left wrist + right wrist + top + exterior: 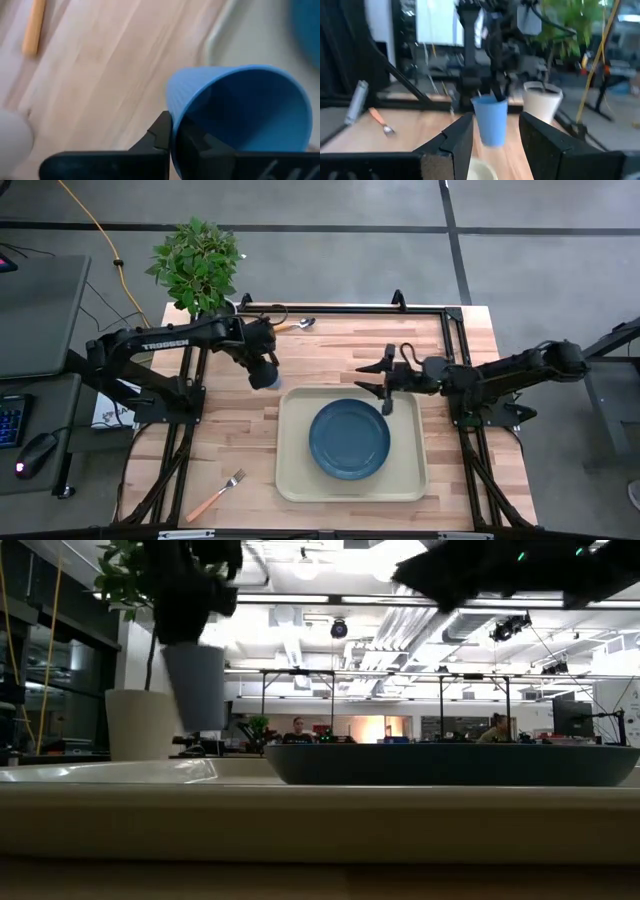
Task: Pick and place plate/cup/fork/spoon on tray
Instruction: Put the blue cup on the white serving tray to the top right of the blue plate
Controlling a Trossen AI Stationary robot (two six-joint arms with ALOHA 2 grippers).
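The left gripper (264, 368) holds the cup (265, 374) by its rim, one finger (159, 134) outside the wall and the other inside, clamped on the blue wall; in the right wrist view the cup (490, 120) hangs upright and clear of the wood, and the low view shows it (198, 685) lifted above the table beside the white pot (143, 724). From the middle of the table (330, 350), the cup sits at about ten o'clock, just off the tray's (295, 480) far-left corner and not over it. The tray lies near the table's centre, toward six o'clock, with the plate (349, 438) resting inside it, roughly centred. The right gripper (386, 377) hovers at about two o'clock from the plate, over the tray's far-right rim, its fingers (455, 137) partly open with nothing between them. The fork (216, 495) lies on the bare wood at about eight o'clock from the plate, well apart from the tray, tines pointing toward the tray. The spoon (296, 325) lies at the far edge of the table, around eleven o'clock, just beside the plant (196, 264) and its pot.
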